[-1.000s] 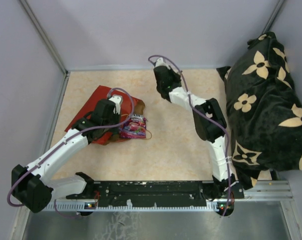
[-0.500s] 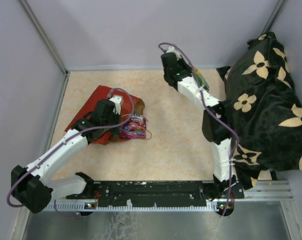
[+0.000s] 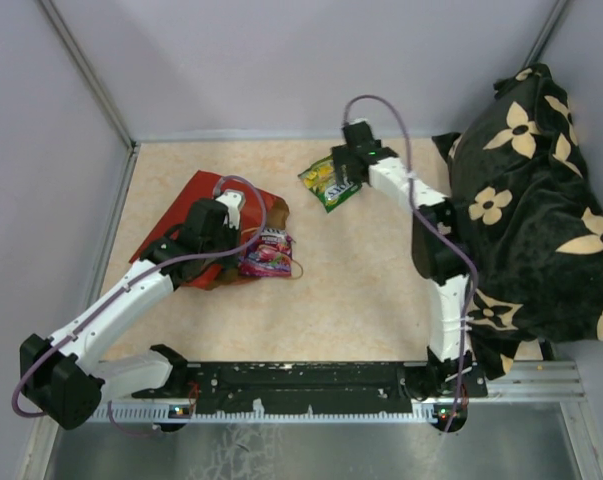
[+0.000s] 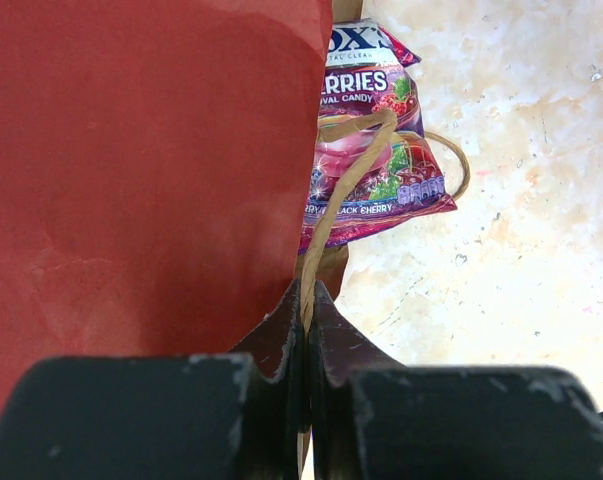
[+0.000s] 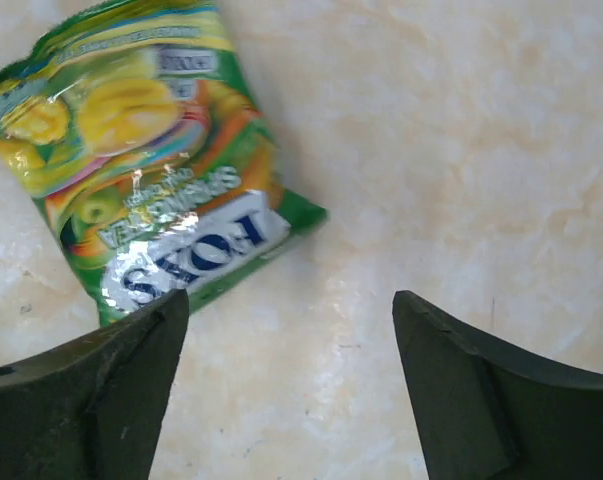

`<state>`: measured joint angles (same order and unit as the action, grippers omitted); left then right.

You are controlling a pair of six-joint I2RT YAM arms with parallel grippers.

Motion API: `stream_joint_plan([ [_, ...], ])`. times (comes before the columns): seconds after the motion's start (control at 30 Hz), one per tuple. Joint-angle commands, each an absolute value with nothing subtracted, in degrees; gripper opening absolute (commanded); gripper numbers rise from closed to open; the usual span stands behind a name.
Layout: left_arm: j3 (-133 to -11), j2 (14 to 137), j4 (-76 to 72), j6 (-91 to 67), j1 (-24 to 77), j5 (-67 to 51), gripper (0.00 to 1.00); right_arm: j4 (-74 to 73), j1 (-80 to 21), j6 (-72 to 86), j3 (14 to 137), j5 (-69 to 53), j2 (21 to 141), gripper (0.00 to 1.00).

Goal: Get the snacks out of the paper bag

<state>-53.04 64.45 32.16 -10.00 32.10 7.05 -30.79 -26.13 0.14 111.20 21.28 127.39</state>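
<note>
The red paper bag (image 3: 186,215) lies flat at the left of the table, and it fills the left half of the left wrist view (image 4: 141,170). A purple candy packet (image 3: 268,252) sticks out of its mouth (image 4: 376,150). My left gripper (image 3: 231,232) is shut on the bag's thin brown loop handle (image 4: 346,180), pinched at the fingertips (image 4: 308,300). A green candy packet (image 3: 329,183) lies flat on the table near the back middle (image 5: 146,160). My right gripper (image 3: 345,170) hovers right over the packet's edge, open (image 5: 289,300), with only bare table between the fingers.
A black flower-patterned cloth (image 3: 531,200) is piled along the right wall, close to the right arm's elbow. Grey walls close in the beige table (image 3: 361,290) at the back and on both sides.
The right gripper swung over the back of the table, then opened. The green packet it carried now lies on the table. The left arm and the bag have not moved.
</note>
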Motion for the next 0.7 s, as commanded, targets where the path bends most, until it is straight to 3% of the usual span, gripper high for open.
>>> stream_joint_plan([
  [0.0, -52.73, 63.98, 32.83, -9.07, 31.93, 7.10, 0.05, -13.66, -16.20, 25.20, 96.86, 1.25, 114.12, 0.79],
  [0.17, -52.74, 64.23, 32.81, -8.97, 31.98, 6.60, 0.05, -7.53, -16.60, 46.00, 90.43, 0.98, 114.88, 0.75],
  [0.4, -52.55, 64.42, 32.85, -9.12, 32.01, 6.90, 0.04, 1.59, -22.06, 77.81, 84.62, 12.66, 115.18, 0.76],
  [0.53, -52.69, 64.60, 33.02, -9.05, 31.97, 7.20, 0.04, 14.47, -24.68, 92.01, 81.31, 11.84, 117.64, 0.77],
  [0.67, -52.65, 64.51, 33.03, -9.05, 31.95, 7.13, 0.04, 15.90, -25.77, 97.01, 88.92, 5.84, 125.74, 0.80],
])
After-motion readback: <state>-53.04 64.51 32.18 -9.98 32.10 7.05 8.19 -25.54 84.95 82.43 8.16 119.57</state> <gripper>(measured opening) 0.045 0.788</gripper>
